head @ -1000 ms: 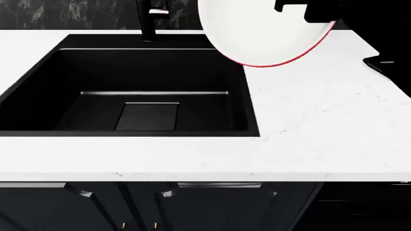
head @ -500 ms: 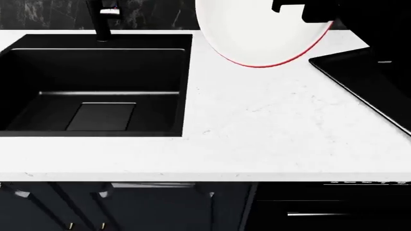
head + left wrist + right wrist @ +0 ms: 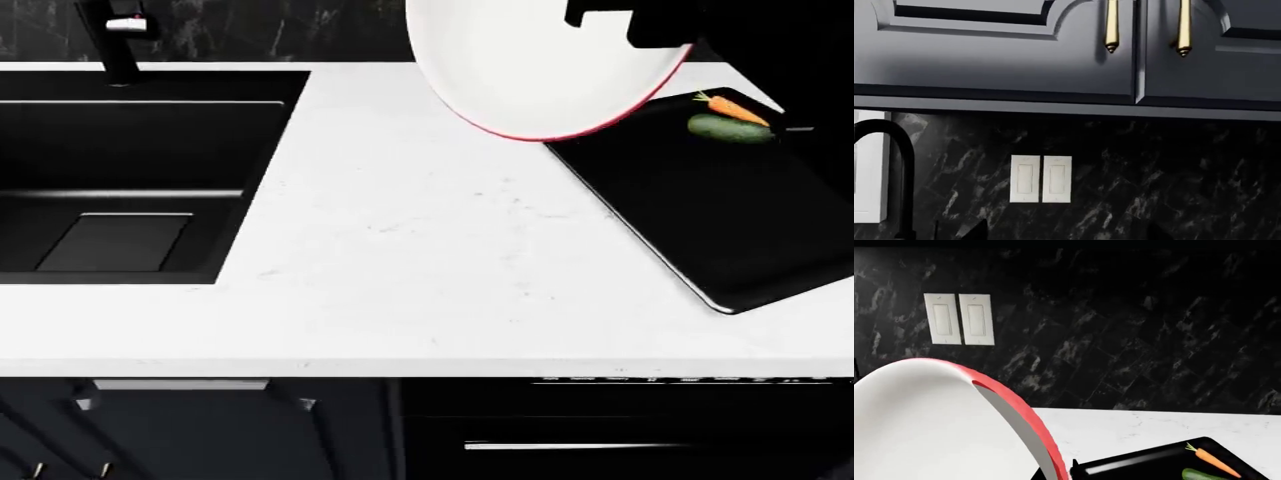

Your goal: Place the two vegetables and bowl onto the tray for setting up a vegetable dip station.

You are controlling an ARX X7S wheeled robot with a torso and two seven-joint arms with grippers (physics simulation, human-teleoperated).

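The large bowl (image 3: 534, 60), red outside and white inside, hangs tilted above the back of the counter. My right gripper (image 3: 627, 25) is shut on its rim. In the right wrist view the bowl (image 3: 921, 425) fills the lower left, with the right gripper (image 3: 1057, 472) clamped across its red edge. The black tray (image 3: 721, 210) lies on the counter just right of and below the bowl. The carrot (image 3: 731, 106) and the dark green cucumber (image 3: 730, 128) lie at the tray's far end. All three also show in the right wrist view: tray (image 3: 1134, 465), carrot (image 3: 1211, 460), cucumber (image 3: 1201, 475). My left gripper (image 3: 1064, 232) is open, empty, and faces the backsplash.
The black sink basin (image 3: 134, 180) with its faucet (image 3: 118, 40) is at the left of the white counter (image 3: 427, 250). Wall switches (image 3: 1041, 178) sit on the dark marble backsplash under dark cabinets with brass handles (image 3: 1111, 30). An oven handle (image 3: 574, 445) is below the counter edge.
The head view has shifted right: the sink and faucet slid left and the tray with both vegetables came into view. The bowl stays held in the same place in the view.
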